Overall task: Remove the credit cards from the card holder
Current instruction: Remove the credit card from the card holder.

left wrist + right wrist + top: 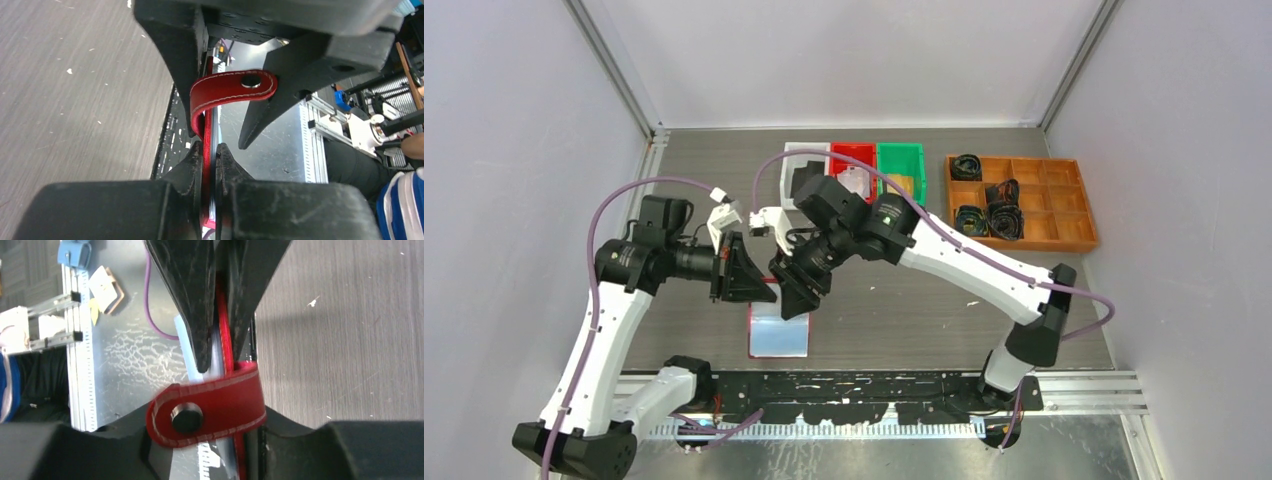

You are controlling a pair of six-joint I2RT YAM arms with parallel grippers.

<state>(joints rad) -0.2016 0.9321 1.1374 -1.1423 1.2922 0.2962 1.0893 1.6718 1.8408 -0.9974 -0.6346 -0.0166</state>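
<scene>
Well, we find the card holder (779, 335) at the middle of the bench (904, 300), held on edge, its pale inner page showing toward 6 o'clock of both claws. No credit cards are out that we can see. Its snap strap (210, 412) curls loose. The left claw (210, 152), reaching in from 9 o'clock, is clenched on the red cover. The right claw (796, 305), from 2 o'clock, looks released, its fingers straddling the strap. We judge the opening step is in hand. Next the right claw should clamp the free cover and peel it aside, exposing a card edge.
</scene>
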